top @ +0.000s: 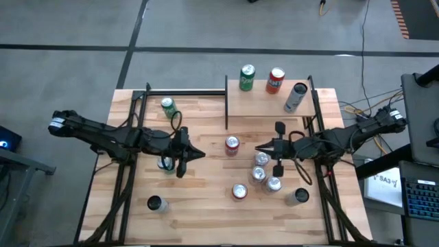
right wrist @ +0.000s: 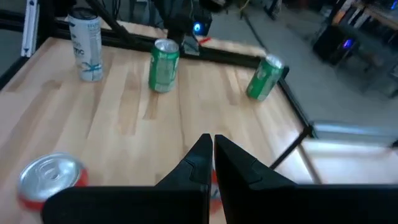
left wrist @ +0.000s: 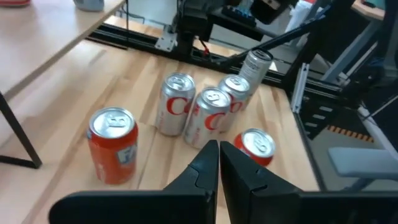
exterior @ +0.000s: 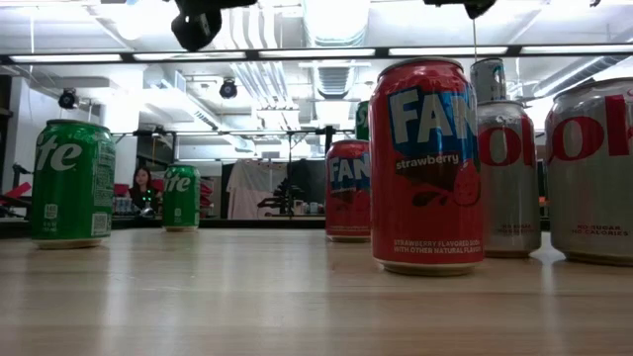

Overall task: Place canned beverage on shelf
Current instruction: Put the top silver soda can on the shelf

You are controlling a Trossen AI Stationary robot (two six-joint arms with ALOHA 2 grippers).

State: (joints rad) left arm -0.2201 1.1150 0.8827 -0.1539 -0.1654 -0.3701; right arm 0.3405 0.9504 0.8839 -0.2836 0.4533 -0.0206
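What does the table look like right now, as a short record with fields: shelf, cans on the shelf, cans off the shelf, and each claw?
shelf: light wood board at the table's far edge
cans on shelf: green can, red can, silver can
cans off shelf: red can mid-table, cluster of silver cans near the right arm, more at left
left claw: shut, empty, above the table
right claw: shut, empty, above the cluster
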